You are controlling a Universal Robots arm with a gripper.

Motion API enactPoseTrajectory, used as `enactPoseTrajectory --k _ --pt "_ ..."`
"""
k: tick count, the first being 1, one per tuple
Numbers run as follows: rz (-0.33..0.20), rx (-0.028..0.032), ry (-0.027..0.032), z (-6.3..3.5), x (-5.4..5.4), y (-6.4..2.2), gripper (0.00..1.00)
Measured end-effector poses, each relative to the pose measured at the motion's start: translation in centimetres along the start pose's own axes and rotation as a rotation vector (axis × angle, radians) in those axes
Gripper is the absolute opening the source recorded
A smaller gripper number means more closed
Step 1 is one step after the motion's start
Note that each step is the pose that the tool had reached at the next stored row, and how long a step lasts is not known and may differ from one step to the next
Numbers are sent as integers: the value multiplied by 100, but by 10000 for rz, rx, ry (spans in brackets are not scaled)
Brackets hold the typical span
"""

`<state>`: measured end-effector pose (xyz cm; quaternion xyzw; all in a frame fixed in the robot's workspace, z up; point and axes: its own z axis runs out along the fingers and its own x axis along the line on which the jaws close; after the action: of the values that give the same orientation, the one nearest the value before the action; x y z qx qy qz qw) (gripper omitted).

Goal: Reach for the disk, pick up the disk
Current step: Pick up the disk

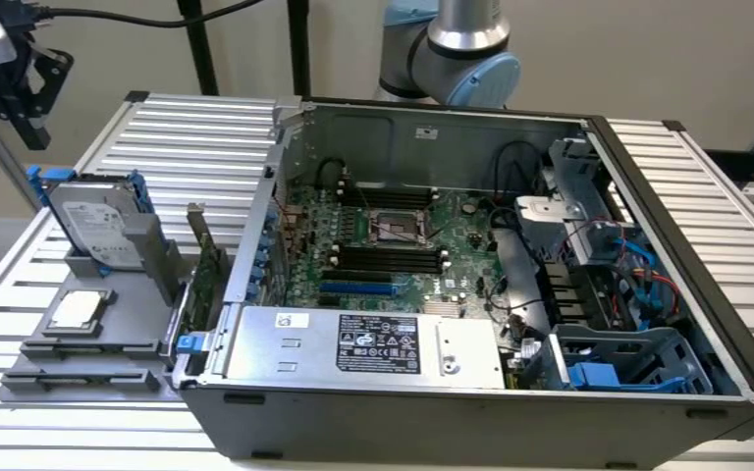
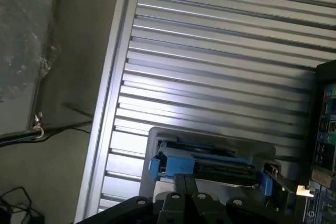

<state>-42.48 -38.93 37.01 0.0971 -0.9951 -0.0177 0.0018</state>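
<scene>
Aluminium slats make up the worktop [image 1: 181, 137], and on it I see the open computer case [image 1: 482, 427] lying on its side, the largest container here. Inside it sit the green motherboard [image 1: 391, 235], a silver power supply [image 1: 364, 343] with a black label along the near wall, and a blue-grey drive cage [image 1: 626, 358] in the corner at the exterior view's right. Just beside the case, at the exterior view's left, is a grey holder [image 1: 122, 343]. The disk [image 1: 95, 231] stands in its rear slot, leaning back, with its white label facing the exterior camera and the blue frame around its edges. A dark card [image 1: 200, 255] stands on edge between disk and case, and a small square chip [image 1: 76, 311] lies flat in a recess in front of the disk.

The jaws hang in the exterior view's upper left corner, higher than the disk and well apart from it, their mount cut off by the edge. From the wrist camera I read them as pressed together with nothing between them; they cover the near edge of the disk [image 2: 210, 162], seen end-on. The label print is too small for me to read.
</scene>
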Motion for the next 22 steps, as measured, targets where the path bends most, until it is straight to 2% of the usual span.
enactPoseTrajectory --k 22 --pt "-4003 0 142 0 0 0 11"
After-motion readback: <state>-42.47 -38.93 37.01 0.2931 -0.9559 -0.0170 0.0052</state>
